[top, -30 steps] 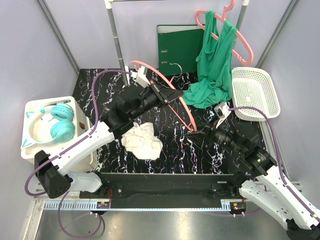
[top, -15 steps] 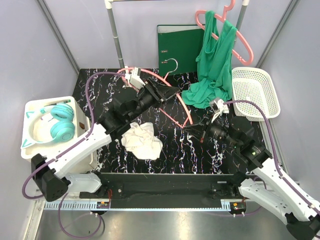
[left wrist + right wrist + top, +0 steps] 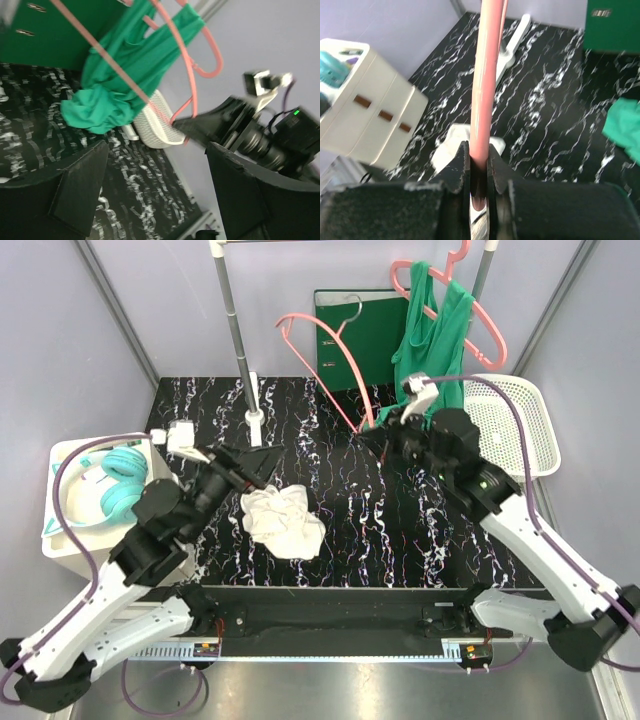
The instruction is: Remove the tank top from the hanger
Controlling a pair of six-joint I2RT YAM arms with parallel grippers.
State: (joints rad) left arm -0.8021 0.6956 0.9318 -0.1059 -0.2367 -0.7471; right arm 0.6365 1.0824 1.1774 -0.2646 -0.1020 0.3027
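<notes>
Pink hanger (image 3: 486, 75) clamped in right pincer (image 3: 477, 165), left pincer (image 3: 155, 190) gaping, green tank top (image 3: 430, 340) hanging behind

Green tank top (image 3: 432, 355) on a pink hanger (image 3: 489, 326), second hanger (image 3: 484, 75) also pink, dark green binder (image 3: 377, 340), black tabletop (image 3: 330, 452) veined white, teal headphones (image 3: 125, 498), white cloth (image 3: 283, 522), white mesh basket (image 3: 515, 430)

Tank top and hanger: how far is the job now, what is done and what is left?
Done: the pink hanger is bare; a crumpled white garment, maybe its tank top, lies on the table. In hand: the right gripper is shut on that hanger, the left gripper open and empty. Left: a green tank top hangs on a second hanger.
</notes>
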